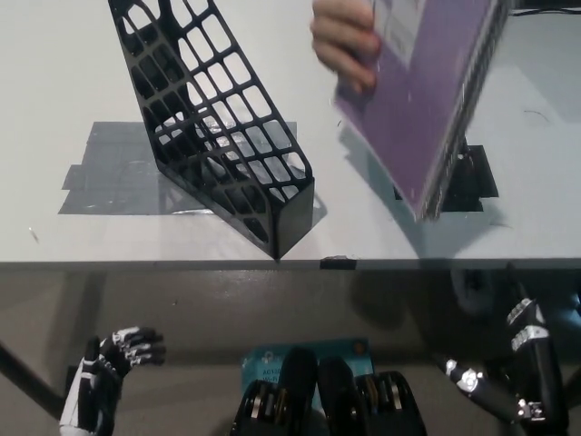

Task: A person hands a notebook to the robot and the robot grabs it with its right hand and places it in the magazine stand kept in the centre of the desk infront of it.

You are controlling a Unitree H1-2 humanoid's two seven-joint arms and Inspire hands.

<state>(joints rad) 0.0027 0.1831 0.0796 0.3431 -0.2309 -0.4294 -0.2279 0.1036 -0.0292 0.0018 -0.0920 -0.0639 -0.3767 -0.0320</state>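
A purple spiral notebook (pixel 418 100) hangs tilted above the right half of the desk, held at its top by a person's hand (pixel 343 38). The black lattice magazine stand (pixel 218 127) stands on the desk left of centre, its open top leaning away from me. My black right hand (pixel 513 386) is low at the bottom right, below the desk edge, open and well short of the notebook. My white left hand (pixel 104 377) rests at the lower left below the desk, fingers loosely spread, holding nothing.
Grey tape patch (pixel 113 173) lies under the stand. A black square marker (pixel 472 177) shows partly behind the notebook. The desk's front edge (pixel 182 264) runs across the middle of the view, with a small black tab (pixel 338 263) on it.
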